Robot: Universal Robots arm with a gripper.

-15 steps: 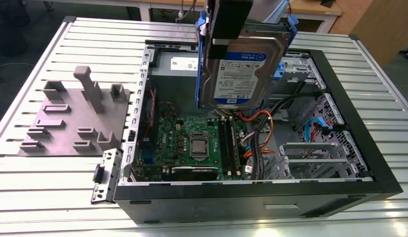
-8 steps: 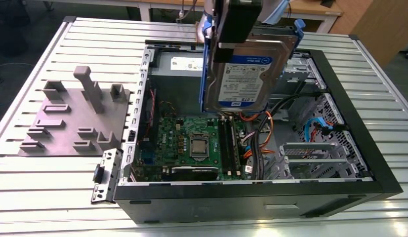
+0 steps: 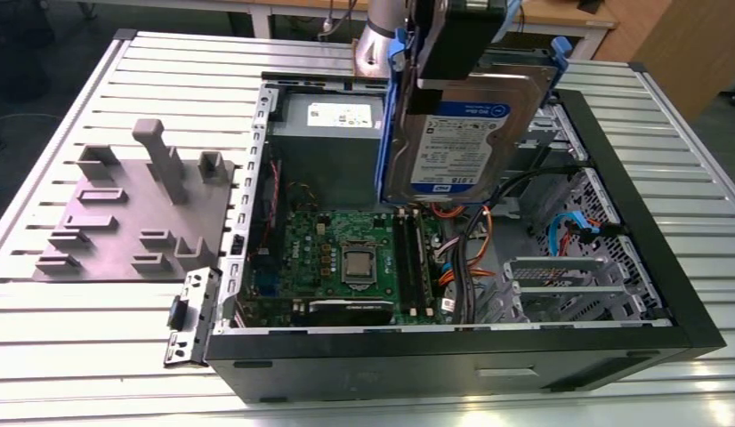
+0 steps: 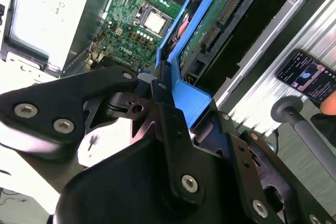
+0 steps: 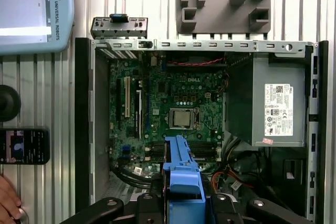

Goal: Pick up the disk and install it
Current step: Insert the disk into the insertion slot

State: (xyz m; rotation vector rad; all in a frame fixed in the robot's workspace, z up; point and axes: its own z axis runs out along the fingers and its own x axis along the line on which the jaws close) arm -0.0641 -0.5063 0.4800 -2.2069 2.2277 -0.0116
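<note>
Overhead, the gripper (image 3: pixel 460 76) clamps the disk (image 3: pixel 463 147) upright above the open case (image 3: pixel 463 360), motherboard (image 3: pixel 343 258) and cables (image 3: pixel 477 253) beneath.

The disk (image 3: pixel 463 147) is shown in silver-grey metal, labelled in white and blue and framed in bright blue plastic. The gripper (image 3: pixel 460 71) is coloured black. A green motherboard (image 3: pixel 343 253) is seen within a black computer case (image 3: pixel 463 356), with a grey power supply (image 3: pixel 332 120) marked by a white sticker. The table (image 3: pixel 83 347) is patterned with pale silver ribs, and a fixture plate (image 3: pixel 118 222) is coloured plain grey.
</note>
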